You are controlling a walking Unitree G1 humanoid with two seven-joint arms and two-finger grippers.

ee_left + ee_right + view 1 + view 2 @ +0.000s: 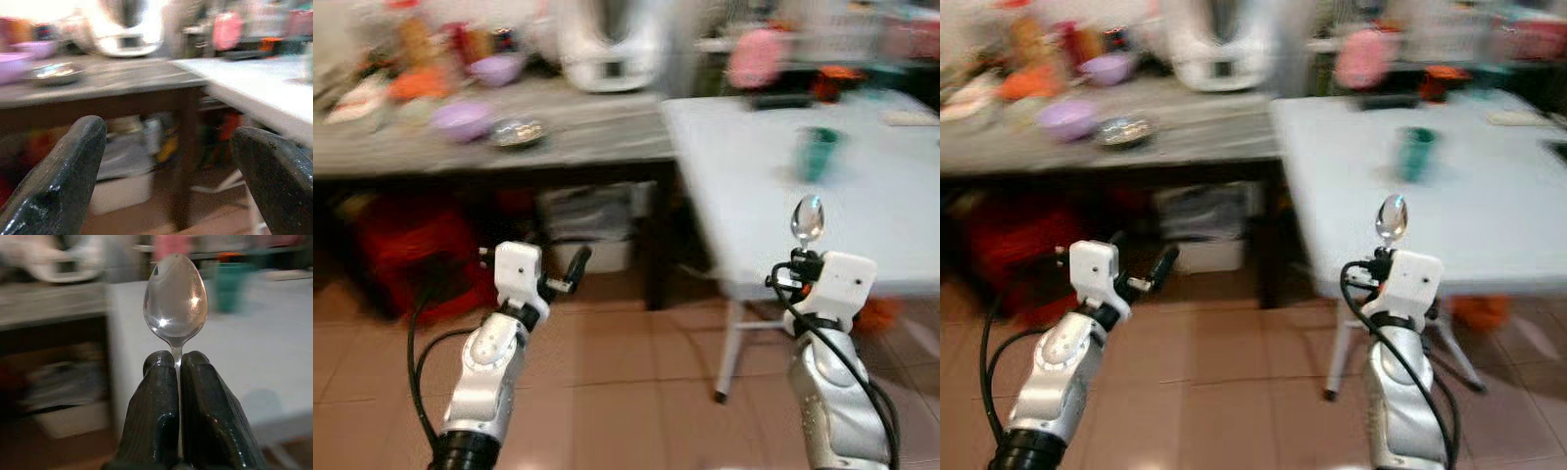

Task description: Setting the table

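The right tool [177,382] has its two black, grainy fingers pressed together on the thin neck of a metal spoon [175,301], pinching it so the polished oval bowl stands upright above the fingertips, catching small bright reflections. In the head views the spoon [807,220] rises from the white block of the right wrist, held in the air in front of the near edge of the white bench [862,196], not touching it.

The left tool [566,274] is raised at the left, its fingers [63,181] spread wide apart with nothing between them; their surface is glossy black and slightly pitted. It hangs over the floor, before the dark underside of the grey bench [460,147].

On the white bench, far from the spoon, stands a green cup [817,153], blurred. Beyond it lie a pink rounded thing [756,57] and a dark tray-like shape, too blurred to name.

The grey bench at the left carries a purple bowl [462,119], a shiny metal dish [517,132], a second purple bowl [496,69] farther back, orange items that cannot be identified, and a large white appliance [607,44] at its far right end. Under it sit a red bag [406,245] and a pale bin [592,230].

The floor [626,392] is laid with reddish-brown tiles. The white bench stands on slim white legs [729,348].
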